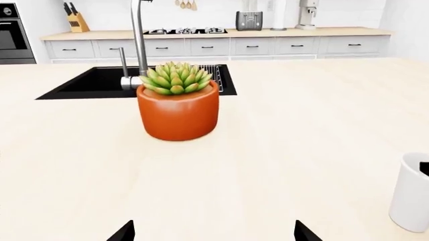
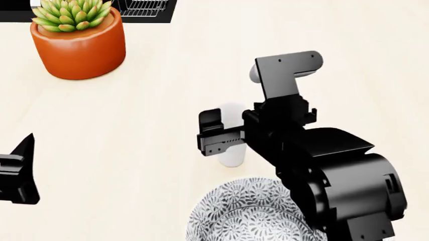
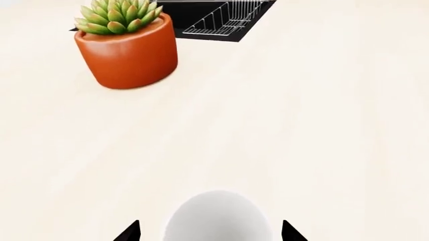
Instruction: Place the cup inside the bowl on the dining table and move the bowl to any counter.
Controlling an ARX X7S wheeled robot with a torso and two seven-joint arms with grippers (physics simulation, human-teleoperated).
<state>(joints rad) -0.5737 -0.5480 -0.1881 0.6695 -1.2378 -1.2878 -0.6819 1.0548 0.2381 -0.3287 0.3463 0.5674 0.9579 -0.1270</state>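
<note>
Right fingers (image 3: 210, 232): spread either side of the cup (image 2: 232, 134); contact cannot be told.
Left fingers (image 1: 213, 232): spread wide, holding nothing.
Cup: upright on the pale desk (image 2: 168, 90), just beyond the bowl (image 2: 248, 213).
Bowl: patterned, at the near edge.
Plant pot (image 2: 79, 45): well apart, beside the sink (image 1: 94, 83).

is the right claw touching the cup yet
Cannot tell. The right wrist view shows the cup between the right claw's open fingertips, narrow gaps visible, but the frame edge hides any lower contact.

A kitchen: black sink (image 1: 100, 83) with tap (image 1: 138, 40), oven (image 1: 15, 32), knife block (image 1: 77, 20).
</note>
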